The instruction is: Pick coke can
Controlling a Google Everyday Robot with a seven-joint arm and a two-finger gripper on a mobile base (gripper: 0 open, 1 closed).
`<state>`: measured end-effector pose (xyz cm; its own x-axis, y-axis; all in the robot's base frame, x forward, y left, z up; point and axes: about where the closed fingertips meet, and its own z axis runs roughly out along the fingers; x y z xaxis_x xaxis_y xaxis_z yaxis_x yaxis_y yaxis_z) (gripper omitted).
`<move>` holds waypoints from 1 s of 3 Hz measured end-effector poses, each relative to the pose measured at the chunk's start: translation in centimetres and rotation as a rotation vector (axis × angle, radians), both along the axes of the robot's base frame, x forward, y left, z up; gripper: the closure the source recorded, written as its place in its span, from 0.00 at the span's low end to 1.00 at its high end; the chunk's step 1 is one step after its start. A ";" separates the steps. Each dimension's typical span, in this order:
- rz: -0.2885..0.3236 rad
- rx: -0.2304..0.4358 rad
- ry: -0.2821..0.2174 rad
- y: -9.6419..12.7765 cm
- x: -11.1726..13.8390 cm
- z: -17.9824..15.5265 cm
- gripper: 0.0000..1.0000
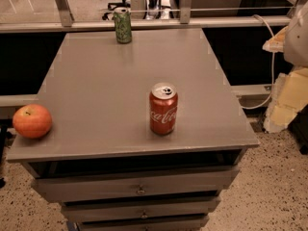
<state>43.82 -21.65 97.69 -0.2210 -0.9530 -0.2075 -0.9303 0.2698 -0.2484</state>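
Note:
The coke can is red with white script and a silver top with a pull tab. It stands upright on the grey cabinet top, right of the middle and near the front edge. My gripper shows as pale cream parts at the right edge of the view. It is off the cabinet, to the right of the can and well apart from it, and it holds nothing that I can see.
A green can stands upright at the cabinet's back edge. An orange-red apple sits at the front left corner. Drawers are below the top, a metal rail runs behind it, and a cable hangs at the right.

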 end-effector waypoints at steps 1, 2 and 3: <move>0.000 0.000 0.000 0.0 0.0 0.0 0.00; 0.012 0.041 -0.007 0.1 0.4 -0.2 0.00; 0.008 0.161 0.011 1.2 1.0 -2.3 0.00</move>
<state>44.84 -20.45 95.44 -0.2168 -0.9092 -0.3555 -0.9348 0.2983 -0.1926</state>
